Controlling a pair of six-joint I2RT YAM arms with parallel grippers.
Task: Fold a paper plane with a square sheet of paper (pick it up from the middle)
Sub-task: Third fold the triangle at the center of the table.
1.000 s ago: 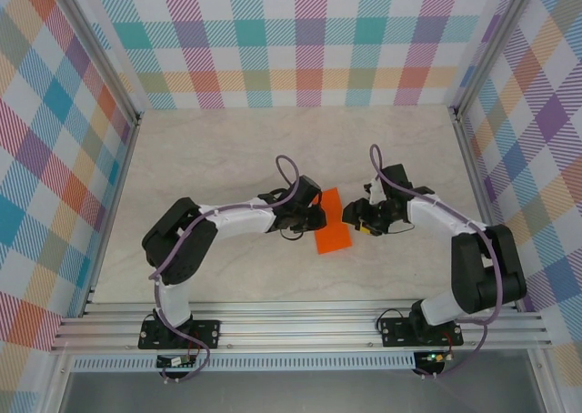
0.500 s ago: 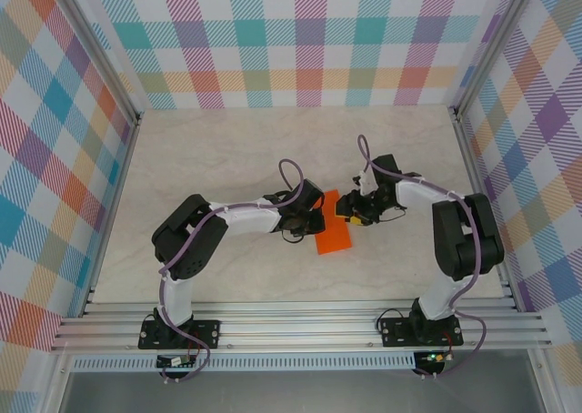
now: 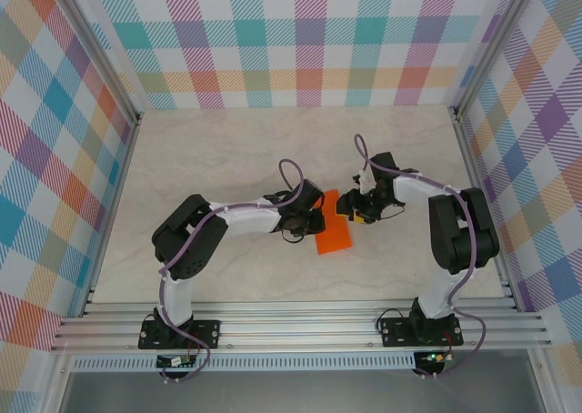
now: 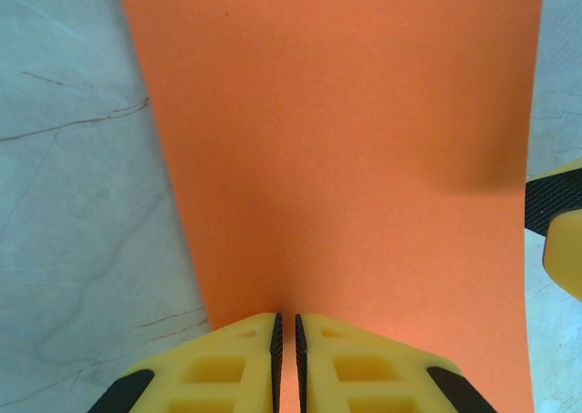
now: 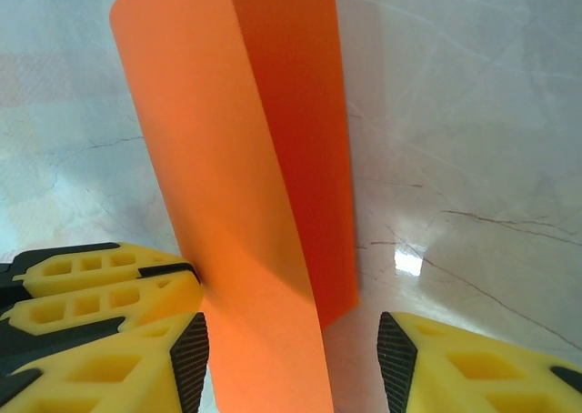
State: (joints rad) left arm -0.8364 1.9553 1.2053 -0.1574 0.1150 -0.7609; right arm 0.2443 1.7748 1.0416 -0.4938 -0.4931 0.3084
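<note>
The square sheet of paper [image 3: 333, 236] is bright orange and doubled over lengthwise, one end resting on the table. In the right wrist view the sheet [image 5: 232, 195] shows a lit front layer and a darker layer behind it. My left gripper [image 3: 315, 216] is shut on the sheet's left edge; its jaws [image 4: 287, 340] press on the paper [image 4: 346, 140] with only a slit between the pads. My right gripper [image 3: 351, 211] is open at the sheet's right side. Its fingers [image 5: 293, 351] stand wide apart, and the paper's near end hangs between them, close to the left pad. The left gripper's yellow fingers [image 5: 91, 286] touch the sheet there.
The marble-patterned table [image 3: 227, 158] is ringed by checked walls [image 3: 300, 40]. An aluminium rail [image 3: 300, 327] runs along the near edge, with both arm bases on it. One tip of my right gripper's finger [image 4: 556, 204] pokes in beside the paper.
My right gripper has moved left and a little farther back, up to the sheet's right edge, and its arm has swung in. The left gripper and the paper have barely moved.
</note>
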